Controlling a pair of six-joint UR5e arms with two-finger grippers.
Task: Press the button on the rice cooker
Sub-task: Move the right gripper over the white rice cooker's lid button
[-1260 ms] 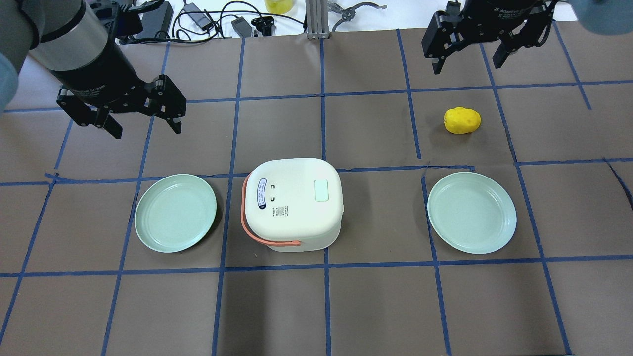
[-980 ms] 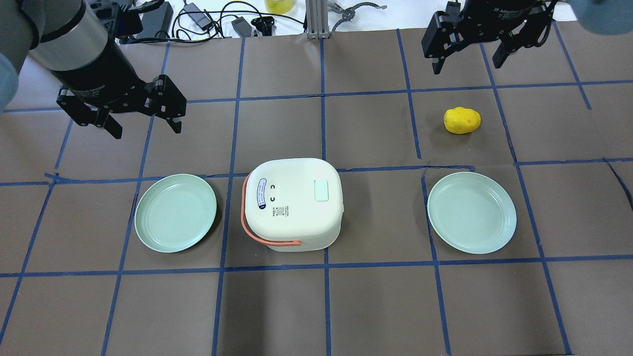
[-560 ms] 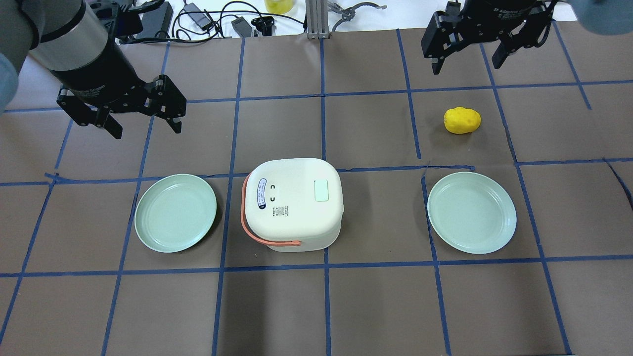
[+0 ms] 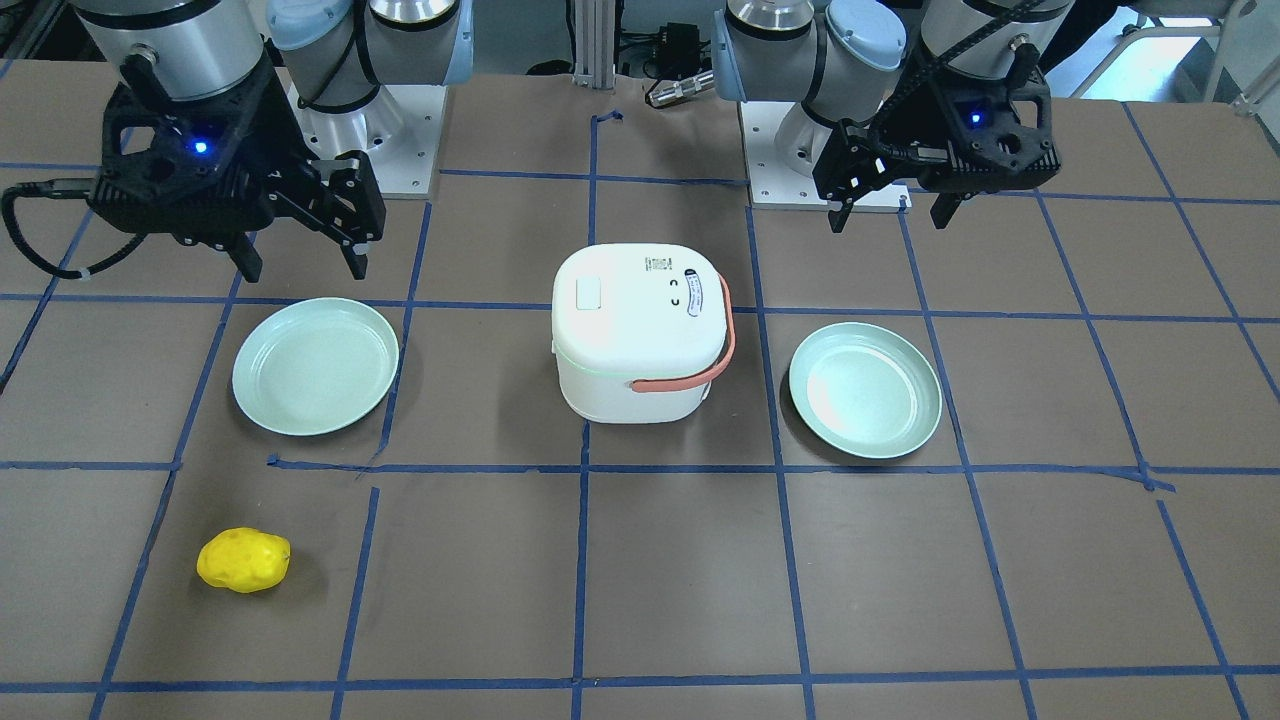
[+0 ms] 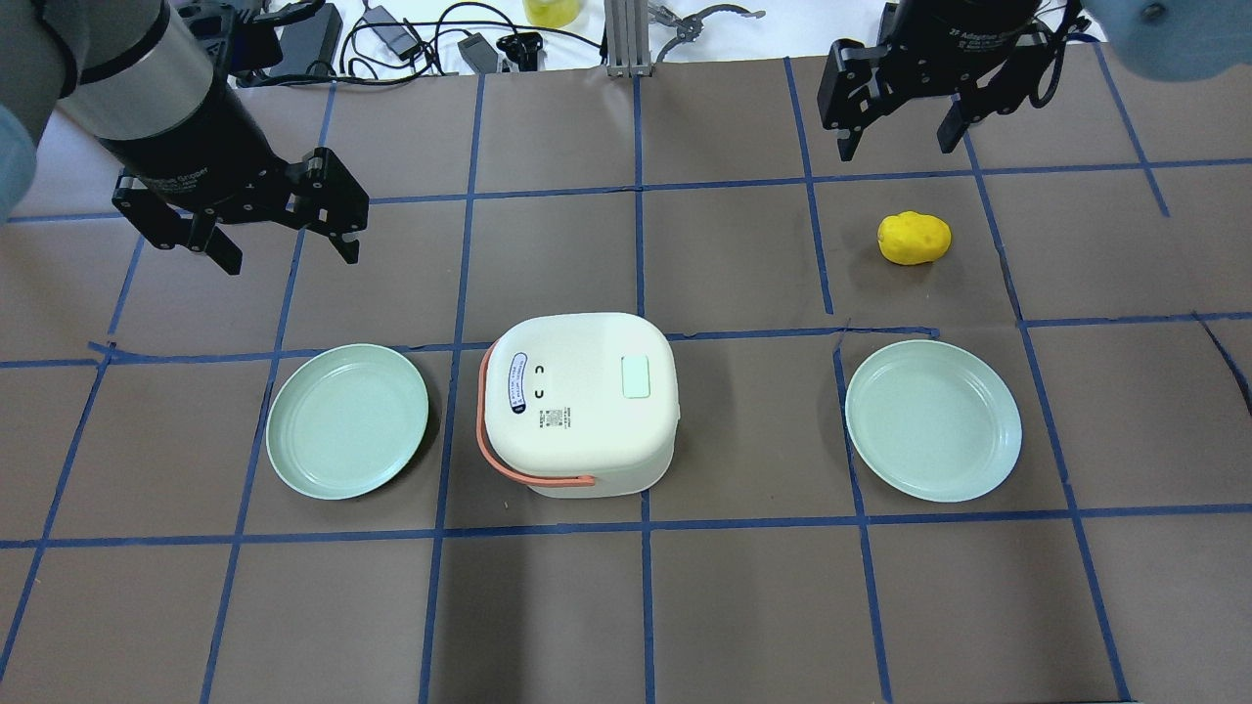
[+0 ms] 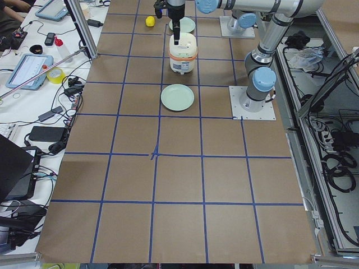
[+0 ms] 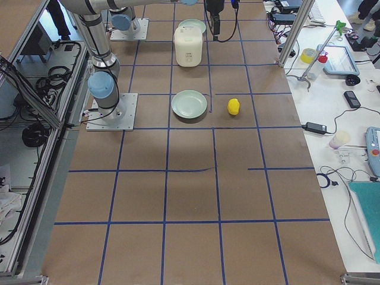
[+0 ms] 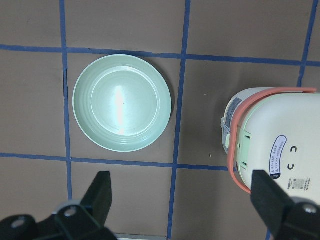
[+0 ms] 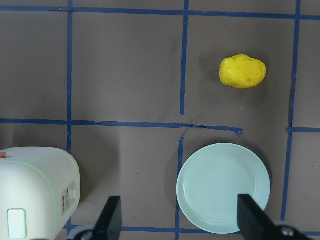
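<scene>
The white rice cooker (image 5: 577, 411) with an orange handle stands closed at the table's middle. Its pale green button (image 5: 636, 376) is on the lid's right side, and also shows in the front view (image 4: 589, 294) and the right wrist view (image 9: 16, 223). My left gripper (image 5: 291, 256) is open and empty, hovering beyond the left plate, far from the cooker. My right gripper (image 5: 895, 147) is open and empty, high at the far right, beyond the yellow object. The cooker also shows at the right edge of the left wrist view (image 8: 272, 145).
Two pale green plates flank the cooker, one on the left (image 5: 347, 420) and one on the right (image 5: 932, 420). A yellow potato-like object (image 5: 914, 238) lies beyond the right plate. Cables and chargers (image 5: 391, 39) lie along the far table edge.
My right gripper has shifted slightly to the left in the overhead view. The left gripper, cooker, plates and yellow object have not moved.
</scene>
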